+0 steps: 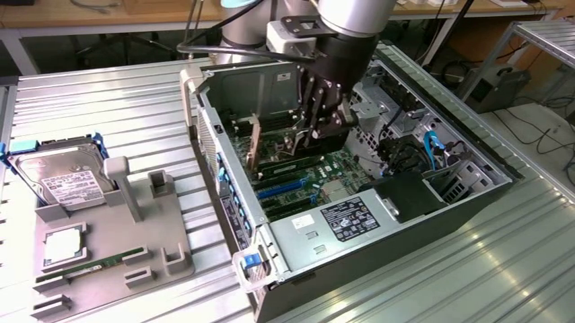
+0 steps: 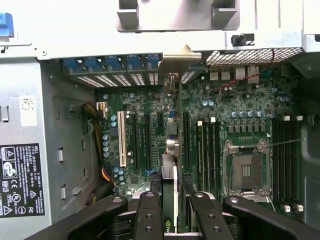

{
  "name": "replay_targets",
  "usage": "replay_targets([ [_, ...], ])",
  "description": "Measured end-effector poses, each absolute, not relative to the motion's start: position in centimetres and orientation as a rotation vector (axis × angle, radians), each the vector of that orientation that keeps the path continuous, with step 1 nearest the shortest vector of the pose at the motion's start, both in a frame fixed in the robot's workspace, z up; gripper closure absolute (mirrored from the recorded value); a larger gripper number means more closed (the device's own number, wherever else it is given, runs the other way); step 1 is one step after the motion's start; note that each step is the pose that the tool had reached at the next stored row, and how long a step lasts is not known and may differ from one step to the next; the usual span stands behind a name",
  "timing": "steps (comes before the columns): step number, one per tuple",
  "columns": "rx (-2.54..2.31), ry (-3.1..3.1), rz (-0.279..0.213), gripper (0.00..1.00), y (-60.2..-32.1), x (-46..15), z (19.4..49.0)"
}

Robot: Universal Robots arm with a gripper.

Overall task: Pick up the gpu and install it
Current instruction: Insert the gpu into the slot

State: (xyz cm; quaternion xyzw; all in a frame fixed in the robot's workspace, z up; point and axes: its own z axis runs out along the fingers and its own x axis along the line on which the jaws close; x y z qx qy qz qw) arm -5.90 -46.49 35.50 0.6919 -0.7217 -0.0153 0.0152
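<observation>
Jaws of the gripper point(image 2: 171, 182) stand partly open, clamped on the gpu point(image 2: 169, 170), which is held on edge between them. Directly beneath the jaws lies the motherboard point(image 2: 235, 107). Ahead of them, the card's bracket end meets the computer case point(image 1: 238, 87) wall. Well beyond the jaws, outside the case, rests a hard drive point(image 1: 67, 182).

Open computer case point(image 1: 449, 215) at centre, gripper point(image 1: 322, 133) inside clamping upright graphics card point(image 1: 254, 143) over motherboard point(image 1: 314, 173), hard drive point(image 1: 63, 182) at nine o'clock, memory stick point(image 1: 94, 262) at eight o'clock.
</observation>
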Motion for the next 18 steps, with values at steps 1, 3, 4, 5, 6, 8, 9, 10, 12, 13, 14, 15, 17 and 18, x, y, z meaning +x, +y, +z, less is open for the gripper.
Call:
replay_targets([
  [1,2.154,-2.245,-0.047,0.74,-46.5,-5.9,35.3],
  [3,2.156,-2.245,-0.046,0.74,-46.5,-5.9,35.0],
  [4,2.156,-2.245,-0.045,0.74,-46.5,-5.9,34.8],
  [5,2.157,-2.245,-0.045,0.74,-46.5,-5.9,34.7],
  [6,2.157,-2.245,-0.044,0.74,-46.5,-5.9,34.7],
  [8,2.157,-2.245,-0.044,0.74,-46.5,-5.9,34.7],
  [9,2.157,-2.245,-0.044,0.74,-46.5,-5.9,34.7],
  [10,2.157,-2.245,-0.044,0.74,-46.5,-5.9,34.6],
  [12,2.157,-2.245,-0.044,0.74,-46.5,-5.9,34.3],
  [13,2.158,-2.245,-0.044,0.74,-46.5,-5.9,34.1],
  [14,2.158,-2.246,-0.043,0.74,-46.5,-5.9,34.0],
  [15,2.158,-2.246,-0.043,0.74,-46.5,-5.9,33.8],
  [17,2.159,-2.246,-0.042,0.74,-46.5,-5.9,33.5],
  [18,2.16,-2.245,-0.042,0.74,-46.4,-5.9,33.3],
])
